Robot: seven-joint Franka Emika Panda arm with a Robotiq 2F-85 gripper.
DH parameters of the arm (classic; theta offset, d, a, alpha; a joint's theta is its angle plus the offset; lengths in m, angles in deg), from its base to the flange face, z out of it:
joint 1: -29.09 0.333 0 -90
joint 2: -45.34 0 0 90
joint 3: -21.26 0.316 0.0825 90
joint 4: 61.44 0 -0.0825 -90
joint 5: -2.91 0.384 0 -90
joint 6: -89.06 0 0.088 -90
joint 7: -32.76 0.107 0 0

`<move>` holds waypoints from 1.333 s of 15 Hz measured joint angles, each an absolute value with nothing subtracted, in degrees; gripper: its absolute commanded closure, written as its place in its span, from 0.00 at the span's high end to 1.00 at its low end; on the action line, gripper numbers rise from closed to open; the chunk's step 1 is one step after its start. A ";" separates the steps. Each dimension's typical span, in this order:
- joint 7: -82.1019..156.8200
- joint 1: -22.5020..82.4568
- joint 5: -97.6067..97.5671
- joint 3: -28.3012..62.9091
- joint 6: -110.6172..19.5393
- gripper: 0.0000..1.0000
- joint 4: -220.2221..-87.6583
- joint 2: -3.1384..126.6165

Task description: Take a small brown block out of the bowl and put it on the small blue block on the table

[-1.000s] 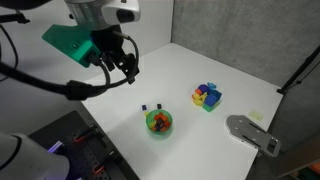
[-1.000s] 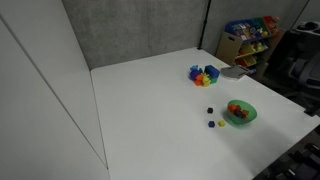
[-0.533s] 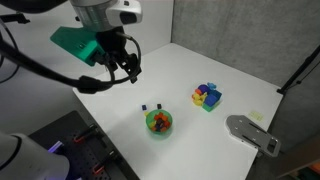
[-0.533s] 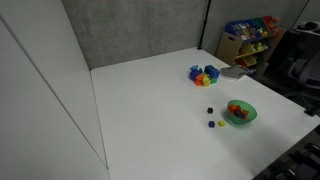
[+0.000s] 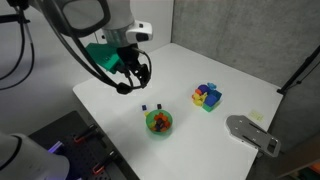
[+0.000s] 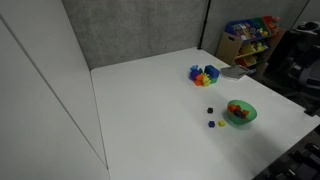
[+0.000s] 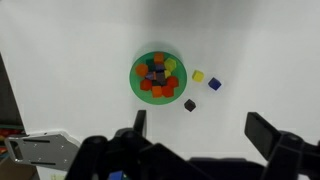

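The small green bowl (image 7: 157, 75) holds several orange, red, yellow and darker blocks; a brownish one (image 7: 155, 74) lies near its middle. The bowl also shows in both exterior views (image 5: 159, 122) (image 6: 239, 112). Beside it on the white table lie a small blue block (image 7: 215, 84), a yellow block (image 7: 198, 76) and a dark block (image 7: 189, 104). My gripper (image 7: 200, 135) is open and empty, high above the table and short of the bowl. In an exterior view the gripper (image 5: 135, 72) hangs up and to the left of the bowl. It is out of the other exterior view.
A multicoloured cluster of blocks (image 5: 207, 96) (image 6: 204, 74) sits farther along the table. A grey flat device (image 5: 250, 133) (image 7: 40, 148) lies near the table's edge. A shelf with toys (image 6: 250, 40) stands beyond the table.
The arm has swung to the right toward the bowl and turned; the gripper is now closer to the table's middle. The blocks and bowl have not moved.
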State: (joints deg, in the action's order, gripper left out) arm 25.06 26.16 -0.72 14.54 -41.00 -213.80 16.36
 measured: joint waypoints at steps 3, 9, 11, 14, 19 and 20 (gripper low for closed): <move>26.02 26.02 -0.65 14.54 -45.79 1.00 -213.74 22.70; 26.06 25.34 0.94 14.04 -52.93 1.00 -212.27 34.07; 26.06 25.13 1.31 13.98 -55.20 1.00 -211.46 37.68; 26.20 24.88 1.31 13.99 -58.33 1.00 -209.55 43.48; 27.09 24.86 1.31 14.08 -60.39 1.00 -203.90 53.42; 27.11 24.87 1.29 14.13 -60.40 1.00 -202.51 55.39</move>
